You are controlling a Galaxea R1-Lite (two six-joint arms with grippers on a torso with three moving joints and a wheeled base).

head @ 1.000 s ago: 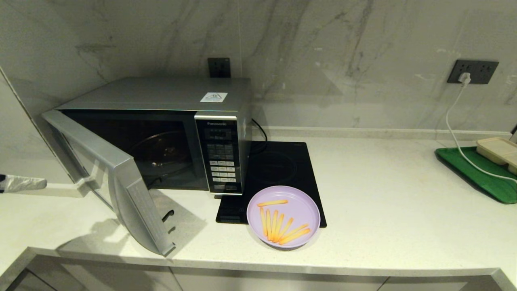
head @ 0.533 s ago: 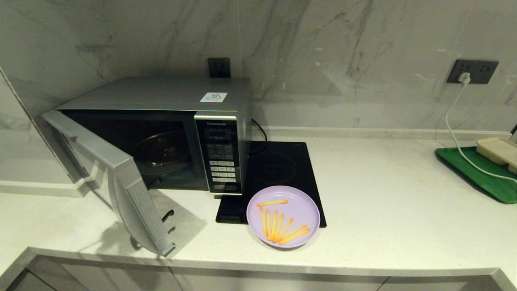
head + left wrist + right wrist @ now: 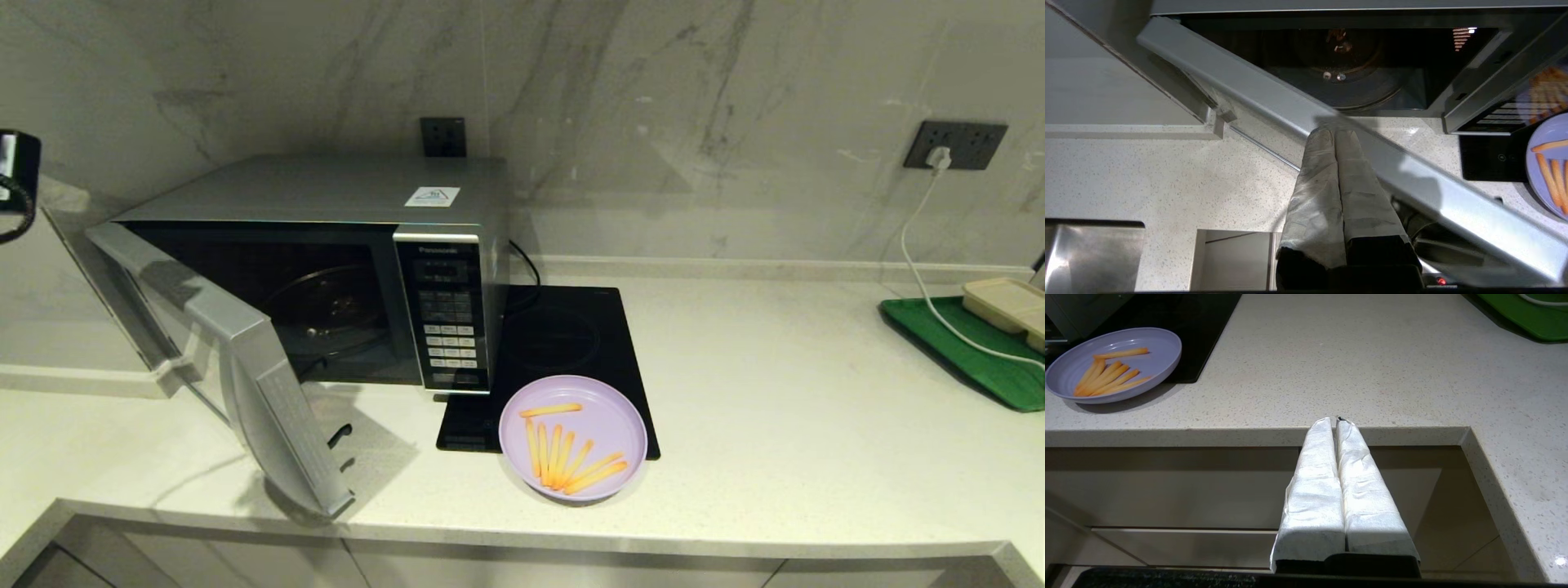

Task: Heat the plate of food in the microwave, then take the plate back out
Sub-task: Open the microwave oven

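Observation:
The silver microwave (image 3: 326, 192) stands at the left of the counter with its door (image 3: 245, 367) swung wide open and the glass turntable (image 3: 326, 310) bare. The lilac plate of food (image 3: 571, 385), holding several fries (image 3: 563, 457), rests to its right, partly on the black hob (image 3: 563, 335). My left gripper (image 3: 1334, 132) is shut and empty, raised over the door's top edge (image 3: 1274, 98); whether it touches I cannot tell. Only a black part and the pale fingertips of the left arm (image 3: 16, 184) show in the head view. My right gripper (image 3: 1336, 420) is shut and empty, parked in front of the counter's front edge, right of the plate (image 3: 1163, 347).
The open door juts out toward the counter's front edge. A green tray (image 3: 963, 351) with a beige tray (image 3: 1008, 302) on it lies at the far right, and a white cable (image 3: 918, 269) runs to it from the wall socket. Bare counter lies between the hob and the green tray.
My left gripper shut and rose from low at the left edge to above the door. The door, plate and right arm have not moved.

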